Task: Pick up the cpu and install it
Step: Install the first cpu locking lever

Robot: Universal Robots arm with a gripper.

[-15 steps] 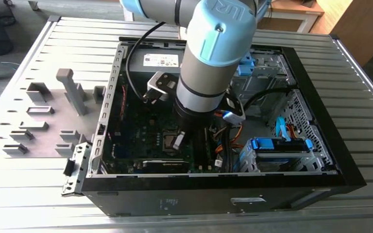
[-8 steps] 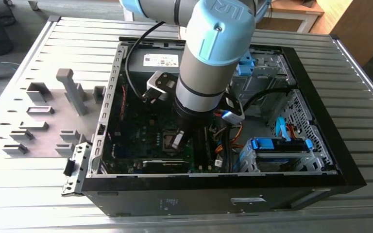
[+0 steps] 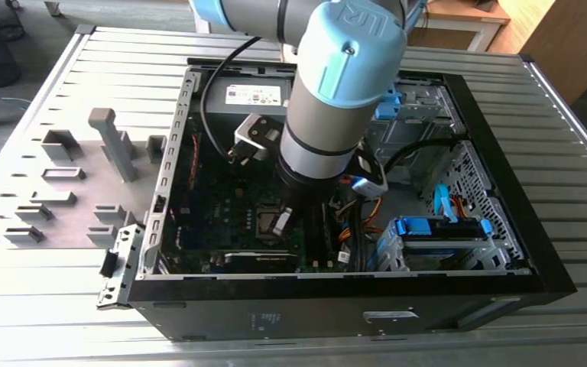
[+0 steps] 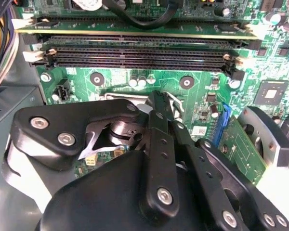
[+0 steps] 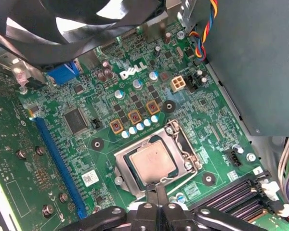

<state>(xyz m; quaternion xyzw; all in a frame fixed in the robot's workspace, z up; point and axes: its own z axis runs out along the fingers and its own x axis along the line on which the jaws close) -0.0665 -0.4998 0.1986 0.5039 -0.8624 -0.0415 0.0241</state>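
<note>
Sitting flat in the motherboard socket (image 5: 156, 161), the cpu (image 5: 153, 162) showed its silvery top framed by the socket's metal bracket, so it looked already seated or very nearly so. The gripper (image 5: 157, 188) stood just beside the chip's near edge, its two slim fingers (image 5: 161, 192) drawn together with almost no gap, their tips touching or almost touching that edge and clasping nothing I could make out. The main risk, as I judged it, was a sideways nudge or a tilt from those tips: if the chip was not fully square in the socket, pressure at one edge could lift the opposite side or skew it against the fine contacts beneath. A second hazard was the bracket and its lever (image 5: 181, 144), close enough for the fingers to catch. Beyond lay the green motherboard (image 5: 77, 149), the memory slots (image 4: 135, 57), and, in the exterior view, the open computer case (image 3: 497, 252) on the slatted worktop (image 3: 59, 321).
</note>
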